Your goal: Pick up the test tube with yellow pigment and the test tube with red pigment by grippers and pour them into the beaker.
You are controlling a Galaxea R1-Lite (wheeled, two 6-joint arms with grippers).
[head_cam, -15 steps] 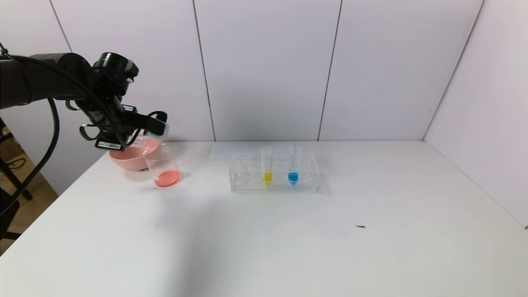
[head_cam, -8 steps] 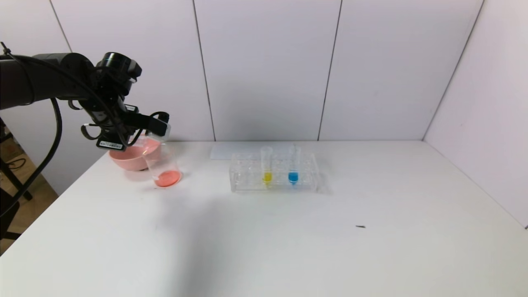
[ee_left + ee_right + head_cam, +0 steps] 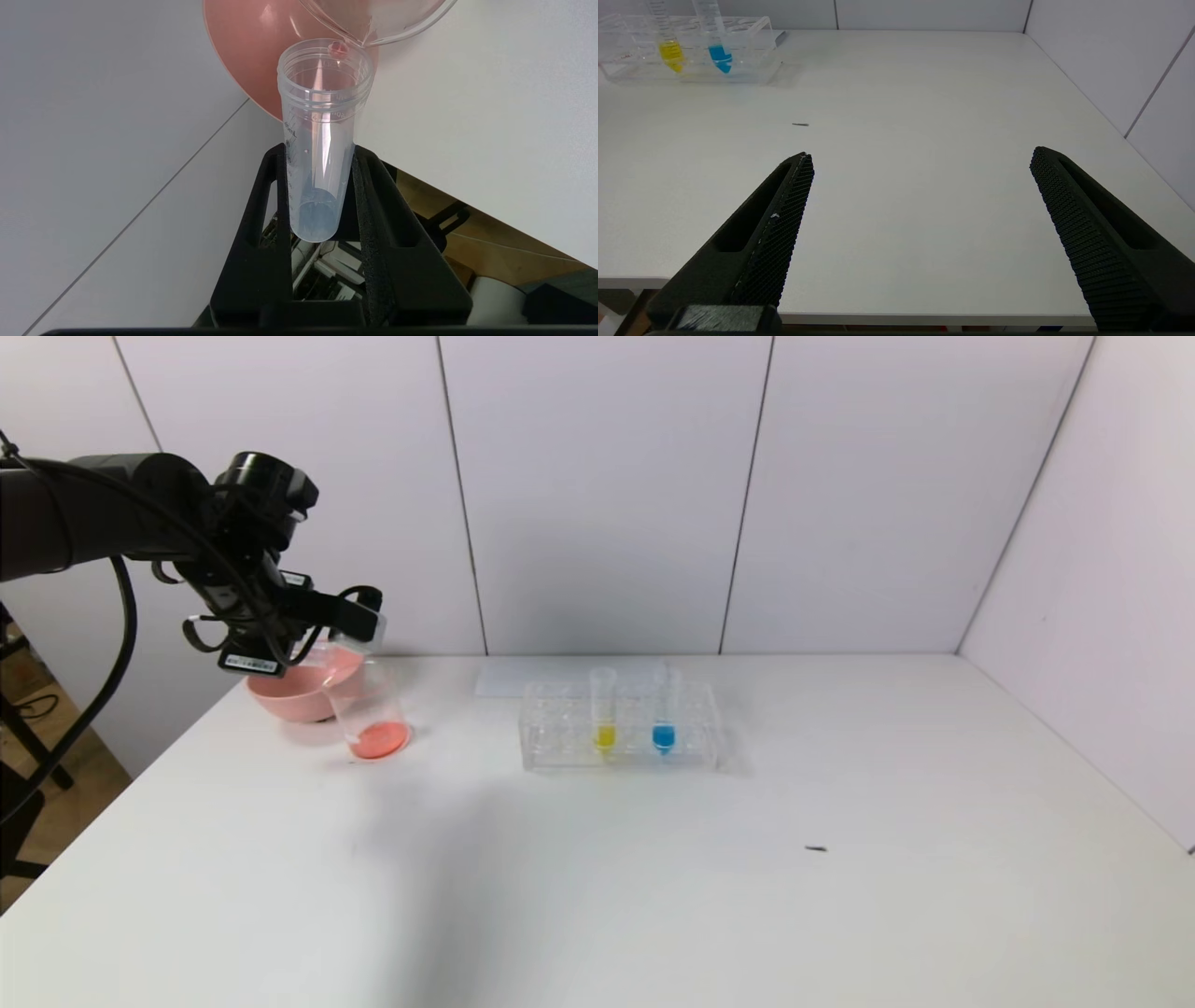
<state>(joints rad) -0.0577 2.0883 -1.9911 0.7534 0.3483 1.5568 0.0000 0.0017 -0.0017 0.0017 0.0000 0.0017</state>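
Your left hand (image 3: 359, 616) is gripping the red pigment tube (image 3: 320, 140), tipped w/ mouth at the beaker (image 3: 369, 709) rim, red liquid pooled inside. Yellow pigment tube (image 3: 604, 709) is sitting upright in the rack (image 3: 560, 747) on the table (image 3: 653, 877). Your right hand (image 3: 920, 163) is hanging wide open, parked near the table's front edge.

Three test tubes were in view: one yellow-filled (image 3: 604, 709) and one blue-filled (image 3: 663, 709) standing in the single clear rack (image 3: 560, 747), and one emptied tube (image 3: 322, 135) in the left pincer (image 3: 322, 186). There was one beaker (image 3: 372, 719) and one pink bowl (image 3: 294, 695) near the worktop's (image 3: 653, 877) far left corner. Two pincers showed, counting the right one (image 3: 920, 158).
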